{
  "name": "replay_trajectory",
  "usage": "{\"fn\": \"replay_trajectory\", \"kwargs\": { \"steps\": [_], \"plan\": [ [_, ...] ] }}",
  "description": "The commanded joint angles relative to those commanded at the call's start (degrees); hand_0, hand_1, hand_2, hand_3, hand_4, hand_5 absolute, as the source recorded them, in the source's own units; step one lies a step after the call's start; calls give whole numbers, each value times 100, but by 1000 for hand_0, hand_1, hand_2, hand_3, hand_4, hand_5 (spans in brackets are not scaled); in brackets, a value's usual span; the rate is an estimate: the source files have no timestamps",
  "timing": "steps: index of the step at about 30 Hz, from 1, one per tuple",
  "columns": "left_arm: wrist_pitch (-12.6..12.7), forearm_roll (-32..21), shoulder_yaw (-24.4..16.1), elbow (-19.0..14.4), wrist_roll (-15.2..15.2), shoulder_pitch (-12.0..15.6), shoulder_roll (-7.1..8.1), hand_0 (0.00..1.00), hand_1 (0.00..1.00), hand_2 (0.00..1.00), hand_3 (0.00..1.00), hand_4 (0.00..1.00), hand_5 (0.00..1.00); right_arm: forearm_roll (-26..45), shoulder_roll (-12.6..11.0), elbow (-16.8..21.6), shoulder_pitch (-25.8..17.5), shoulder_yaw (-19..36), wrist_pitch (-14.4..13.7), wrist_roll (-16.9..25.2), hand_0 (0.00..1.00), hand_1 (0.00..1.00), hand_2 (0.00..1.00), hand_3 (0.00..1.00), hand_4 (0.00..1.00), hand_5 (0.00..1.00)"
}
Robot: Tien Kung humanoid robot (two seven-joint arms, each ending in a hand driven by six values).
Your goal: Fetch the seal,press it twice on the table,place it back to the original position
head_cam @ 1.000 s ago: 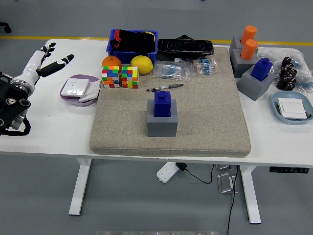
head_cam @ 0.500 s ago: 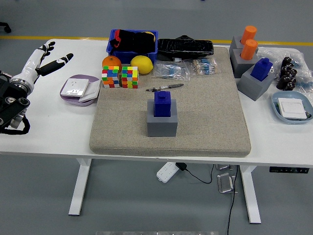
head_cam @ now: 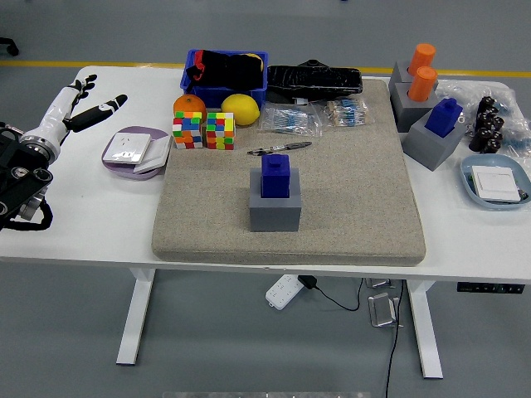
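Seal (head_cam: 275,176) upright in gray base (head_cam: 275,209); left hand (head_cam: 79,104) open.

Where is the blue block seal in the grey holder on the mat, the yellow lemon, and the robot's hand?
blue block seal (head_cam: 275,174), head view, on its front face.
yellow lemon (head_cam: 241,109), head view, on the middle of its rind.
left hand (head_cam: 81,101), head view, on the palm, fingers spread.

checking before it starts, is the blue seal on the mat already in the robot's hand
No, the blue seal sits in its grey holder, far from the open left hand.
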Motion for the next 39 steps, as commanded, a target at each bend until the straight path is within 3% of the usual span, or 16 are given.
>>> {"fn": "replay_trajectory", "kwargs": {
  "steps": [22,28,39],
  "plan": [
    [-6,19,7,-2,8,-28,18,998,998,988,983,854,650,-3,-46,-28,3,-39,-20,22,805,706,689,650,783,544],
    [-27,-44,93,118,41,-81,-56,998,998,987,982,855,648,-3,2,-91,-23,-12,-17,21,805,706,688,648,782,543],
    [-47,-38,189,70,82,-116,-39,998,998,987,982,856,644,235,-58,-64,137,-322,42,57,805,706,688,649,782,542]
  ]
}}
